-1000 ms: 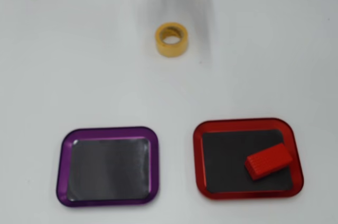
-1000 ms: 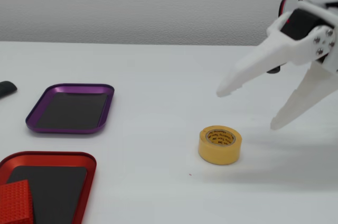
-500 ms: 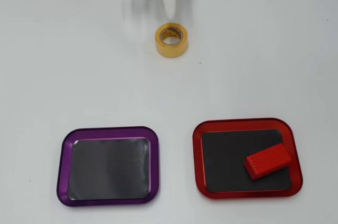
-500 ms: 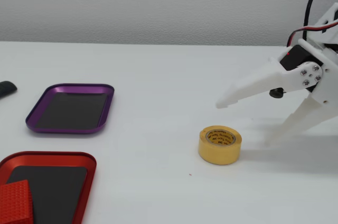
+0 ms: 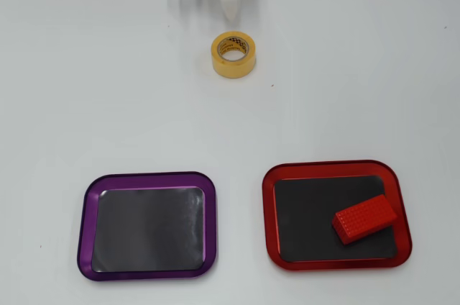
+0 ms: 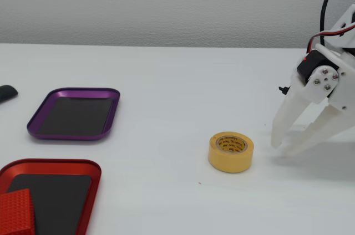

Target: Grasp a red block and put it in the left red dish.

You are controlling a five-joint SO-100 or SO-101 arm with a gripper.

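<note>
The red block (image 5: 364, 219) lies tilted inside the red dish (image 5: 269, 220), in its right half, resting on the dark inside. In the fixed view the block (image 6: 15, 214) sits at the bottom left in the same dish (image 6: 51, 163). My white gripper (image 5: 230, 13) is at the far top of the overhead view, well away from the dish. In the fixed view the gripper (image 6: 281, 147) stands at the right with its fingertips close together on or just above the table, holding nothing.
A yellow tape roll (image 5: 233, 67) stands just in front of the gripper, also seen in the fixed view (image 6: 230, 158). A purple-rimmed tray (image 5: 85, 227) lies beside the red dish, empty. A dark object (image 6: 5, 92) sits at the fixed view's left edge.
</note>
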